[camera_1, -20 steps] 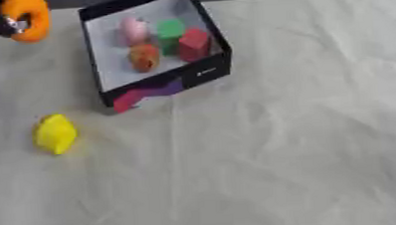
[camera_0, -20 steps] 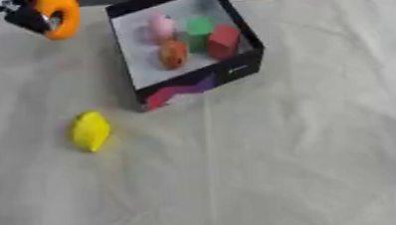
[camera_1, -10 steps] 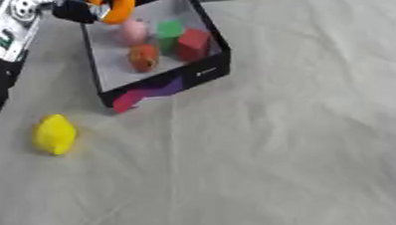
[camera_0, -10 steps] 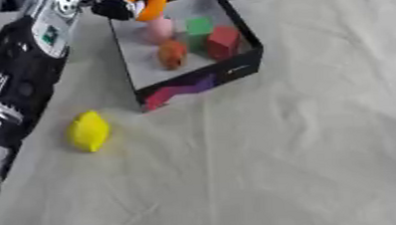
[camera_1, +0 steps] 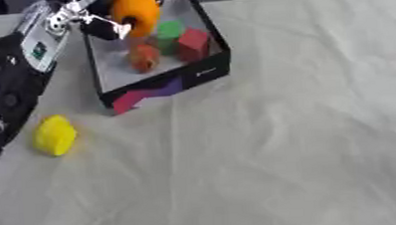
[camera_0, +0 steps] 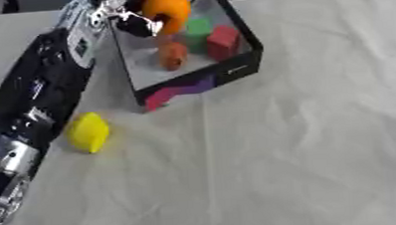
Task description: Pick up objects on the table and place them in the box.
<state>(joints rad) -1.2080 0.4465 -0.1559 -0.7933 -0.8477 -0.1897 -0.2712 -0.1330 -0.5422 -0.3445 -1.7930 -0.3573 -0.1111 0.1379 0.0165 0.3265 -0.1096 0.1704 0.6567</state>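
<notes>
Right now my left hand (camera_0: pixel 129 17) grips the orange ring (camera_0: pixel 166 9) directly above the box (camera_0: pixel 238 69), over its far half.

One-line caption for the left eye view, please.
Left hand holds an orange object over the open box; a yellow object lies on the table.

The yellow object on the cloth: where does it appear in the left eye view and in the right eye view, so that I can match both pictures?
Left eye view: the yellow object lies at the left, below the box's near-left corner, beside the left arm.
Right eye view: it sits nearer the left edge, at about mid height.
Shared landmark: the pink and purple patch on the box front, up and to the right of it in both.
</notes>
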